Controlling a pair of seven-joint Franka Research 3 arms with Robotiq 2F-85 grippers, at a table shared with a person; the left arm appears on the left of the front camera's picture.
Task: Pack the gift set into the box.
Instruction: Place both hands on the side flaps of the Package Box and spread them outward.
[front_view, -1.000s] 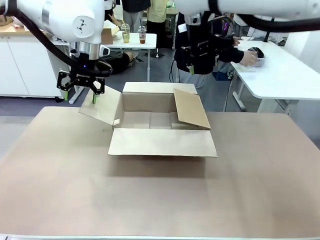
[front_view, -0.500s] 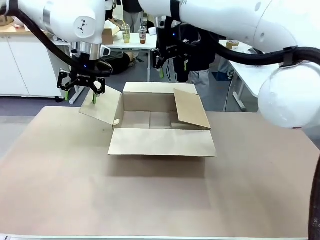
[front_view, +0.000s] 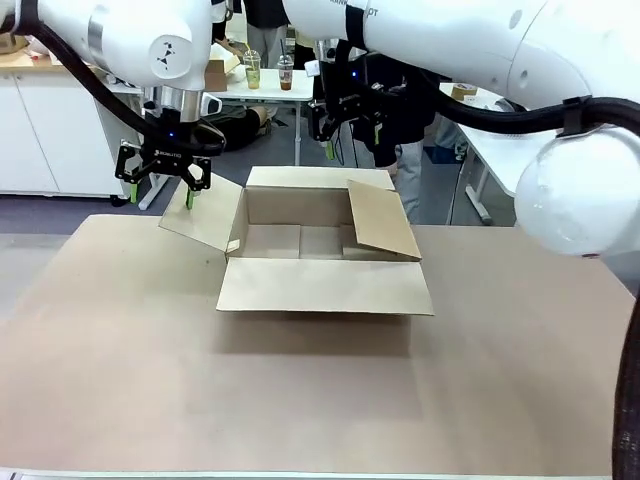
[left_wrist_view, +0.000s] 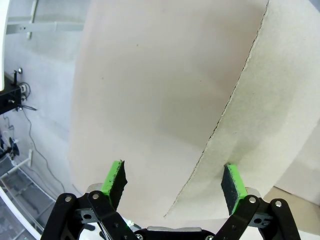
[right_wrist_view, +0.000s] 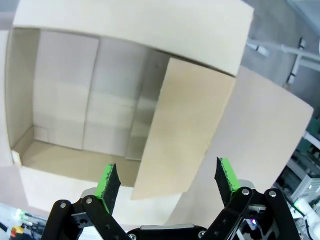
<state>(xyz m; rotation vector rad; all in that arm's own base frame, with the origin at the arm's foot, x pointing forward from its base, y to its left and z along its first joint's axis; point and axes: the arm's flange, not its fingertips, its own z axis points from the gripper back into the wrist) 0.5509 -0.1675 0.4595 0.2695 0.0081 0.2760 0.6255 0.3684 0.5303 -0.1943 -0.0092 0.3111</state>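
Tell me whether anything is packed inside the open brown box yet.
No: in the right wrist view the box interior shows only bare cardboard floor and walls.

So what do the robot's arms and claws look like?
Both arms are big, smooth and white with rounded joints. A thick black cable runs along the right arm, and another along the left. The left claw and right claw are black, each with two fingers tipped with bright green pads.

Left tool (left_wrist_view: 173, 182) spread wide astride box (left_wrist_view: 260, 115) flap edge.
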